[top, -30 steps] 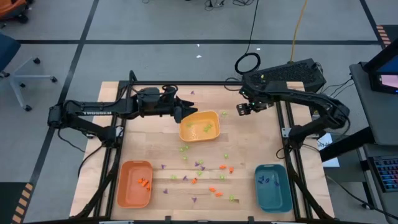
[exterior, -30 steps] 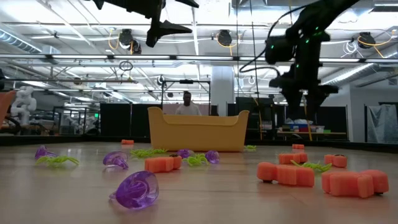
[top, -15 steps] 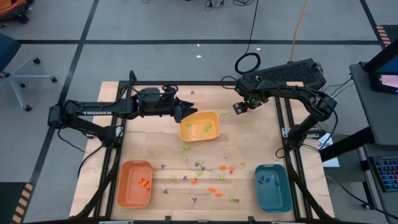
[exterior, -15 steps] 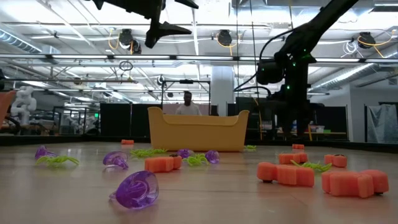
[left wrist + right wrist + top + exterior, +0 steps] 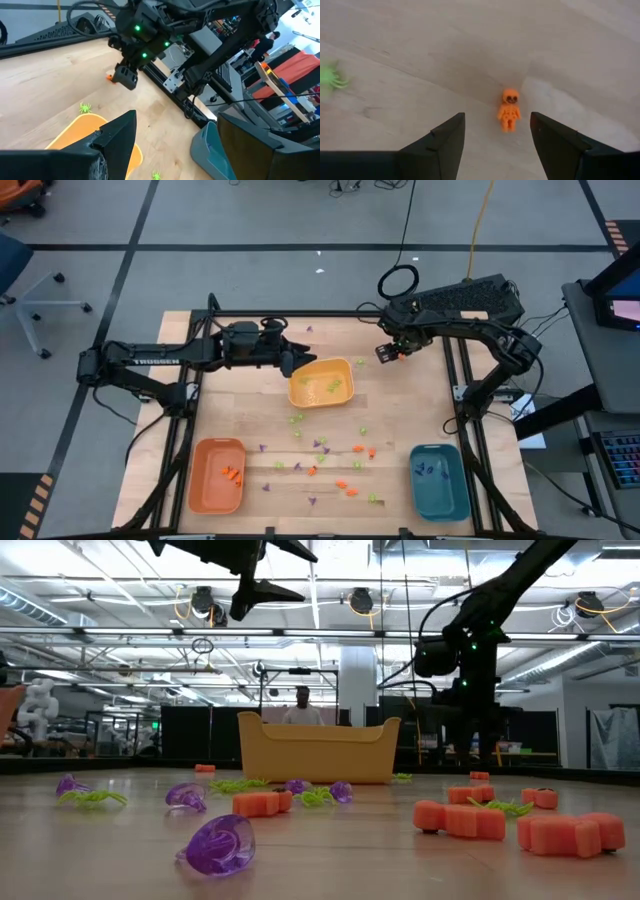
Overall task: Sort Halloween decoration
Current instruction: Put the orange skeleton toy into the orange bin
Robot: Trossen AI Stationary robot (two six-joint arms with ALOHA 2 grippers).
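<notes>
So the right end effector is down low over the far right part of the table, fingers apart, with a little orange skeleton figure lying flat on the wood just ahead of the gap between them. Nothing is gripped. A light green spider lies off to one side of it, well apart.

The left end effector hangs above the far left corner of the yellow tray at the far middle of the table, fingers spread and empty — from its own wrist view you can see the right arm's end effector across the table, the orange figure beside it and another green spider by the tray's rim.

Rest of the Halloween decoration is scattered across the middle of the table: orange, green and purple bits, loose and mostly apart from each other. A few orange pieces sit in the orange tray at the near left, some purple ones in the teal tray at the near right, green ones in the yellow tray.

In the low view a person shows behind the yellow tray, far back in the room.
</notes>
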